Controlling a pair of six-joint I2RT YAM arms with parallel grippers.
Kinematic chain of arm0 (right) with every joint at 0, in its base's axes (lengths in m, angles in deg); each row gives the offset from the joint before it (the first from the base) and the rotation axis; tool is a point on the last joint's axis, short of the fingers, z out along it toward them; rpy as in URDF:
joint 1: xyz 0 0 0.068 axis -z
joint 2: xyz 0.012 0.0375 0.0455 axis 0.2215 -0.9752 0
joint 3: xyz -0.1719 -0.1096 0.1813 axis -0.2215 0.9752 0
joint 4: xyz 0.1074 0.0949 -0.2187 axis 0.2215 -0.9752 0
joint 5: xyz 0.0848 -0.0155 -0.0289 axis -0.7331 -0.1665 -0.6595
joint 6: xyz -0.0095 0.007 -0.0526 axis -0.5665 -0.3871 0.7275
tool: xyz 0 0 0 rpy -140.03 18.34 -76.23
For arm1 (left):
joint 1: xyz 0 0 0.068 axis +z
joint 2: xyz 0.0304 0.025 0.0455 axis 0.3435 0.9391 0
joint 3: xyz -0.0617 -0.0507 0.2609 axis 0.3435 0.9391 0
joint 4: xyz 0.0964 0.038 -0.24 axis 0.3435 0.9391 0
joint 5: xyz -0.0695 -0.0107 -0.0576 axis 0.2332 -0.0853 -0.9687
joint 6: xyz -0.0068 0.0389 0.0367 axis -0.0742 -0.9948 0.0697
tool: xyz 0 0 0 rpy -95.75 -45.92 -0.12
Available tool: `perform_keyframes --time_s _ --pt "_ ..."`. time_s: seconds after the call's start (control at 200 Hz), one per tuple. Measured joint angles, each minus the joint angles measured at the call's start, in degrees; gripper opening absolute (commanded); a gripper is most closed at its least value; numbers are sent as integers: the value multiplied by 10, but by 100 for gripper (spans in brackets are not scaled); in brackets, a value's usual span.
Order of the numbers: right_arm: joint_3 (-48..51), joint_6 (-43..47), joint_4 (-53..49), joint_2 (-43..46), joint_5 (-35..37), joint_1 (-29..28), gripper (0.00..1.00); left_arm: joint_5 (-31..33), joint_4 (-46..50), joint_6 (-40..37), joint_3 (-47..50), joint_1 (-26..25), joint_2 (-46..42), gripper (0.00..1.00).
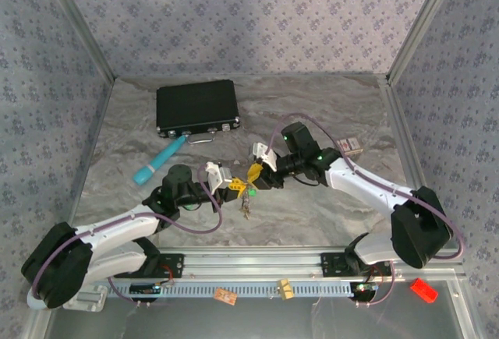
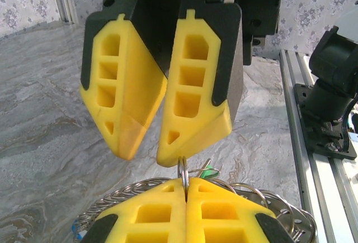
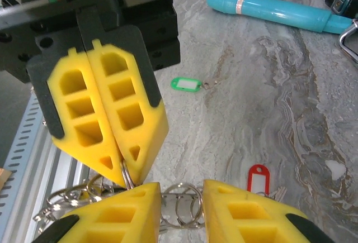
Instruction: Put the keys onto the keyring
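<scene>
My left gripper [image 2: 185, 186] is shut on a silvery loop of the keyring [image 2: 183, 167], which stands up between its yellow pads. More metal rings [image 2: 128, 190] fan out beneath it. My right gripper [image 3: 182, 198] is open, with a cluster of rings [image 3: 182, 212] between its fingers, tip to tip with the left gripper [image 3: 126, 167]. In the top view the two grippers [image 1: 234, 187] [image 1: 257, 174] meet at mid-table, and the ring bunch [image 1: 246, 203] hangs below them. A green-headed key [image 3: 185, 84] and a red-headed key [image 3: 258, 177] lie on the table.
A teal tube [image 1: 158, 160] lies left of centre, and a black case [image 1: 196, 107] with a metal handle [image 1: 201, 139] sits behind it. A small box [image 1: 351, 146] rests at the right. The aluminium rail [image 1: 257, 261] runs along the near edge.
</scene>
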Motion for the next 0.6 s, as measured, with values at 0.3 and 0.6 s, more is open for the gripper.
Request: perform_keyframes --time_s 0.3,0.6 --pt "17 4 0 20 -13 8 27 0 0 -2 0 0 2 0" --pt "10 8 0 1 -33 -12 24 -2 2 -2 0 0 3 0"
